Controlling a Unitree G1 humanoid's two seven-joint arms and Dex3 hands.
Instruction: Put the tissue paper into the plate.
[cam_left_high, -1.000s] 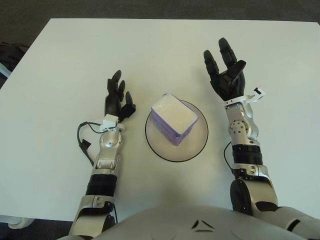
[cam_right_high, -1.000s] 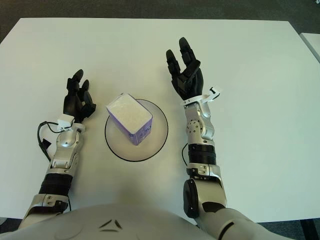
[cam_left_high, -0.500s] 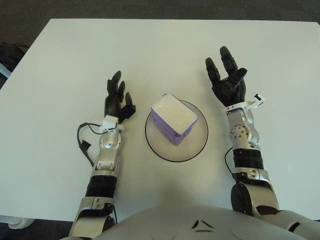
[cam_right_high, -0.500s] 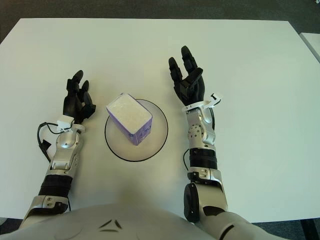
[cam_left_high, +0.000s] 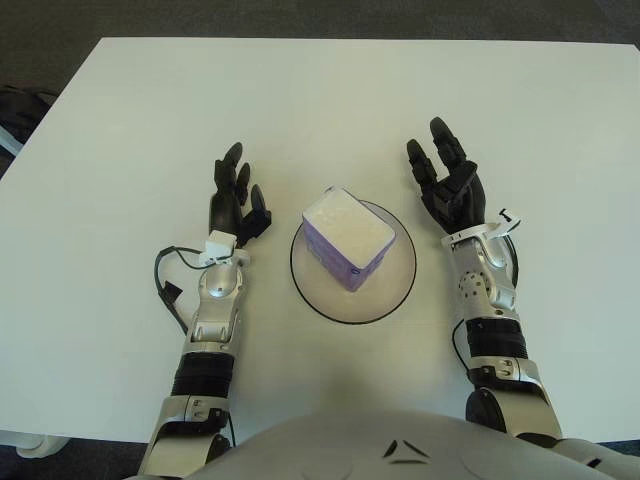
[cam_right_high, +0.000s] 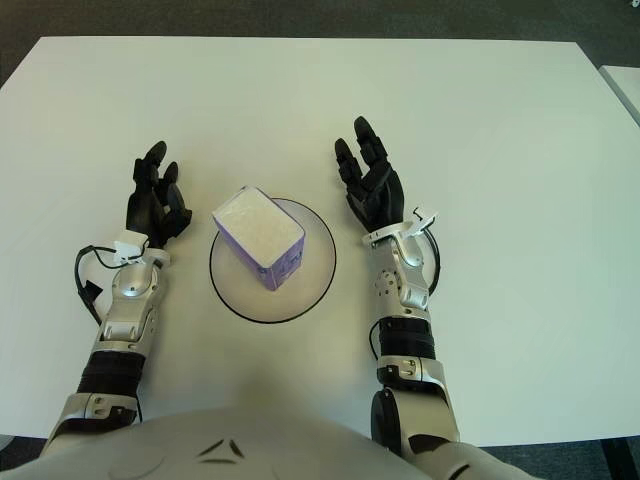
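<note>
- Sitting in the plate (cam_left_high: 400, 290), the tissue pack (cam_left_high: 348, 237) covers the middle and the far-left part of it, so only the near and right parts of the plate show bare.
- The pack is a block with a pale, slightly wrinkled top and purple sides; small marks on its near side are too small to read.
- The plate is round and white with a thin dark rim, and it lies flat on the table (cam_left_high: 320, 100).
- The table is white, matte and plain; its right part is cut off by the edge of the left eye view, and a dark floor shows beyond its far edge.
- The right hand (cam_left_high: 448, 188) shows just right of the plate, apart from it and from the pack; its black fingers (cam_left_high: 440, 140) are spread and point away from the robot, holding nothing.
- I cannot tell if this hand touches the table.
- The left hand (cam_left_high: 234, 197) shows left of the plate, near it but apart; its fingers (cam_left_high: 231, 160) are loosely extended and grip nothing.
- Both forearms are silver metal with black joints; a thin black cable (cam_left_high: 165, 275) loops beside the left wrist.
- The grey body (cam_left_high: 400, 450) of the robot is cut off at the bottom edge and hides the near edge of the table.
</note>
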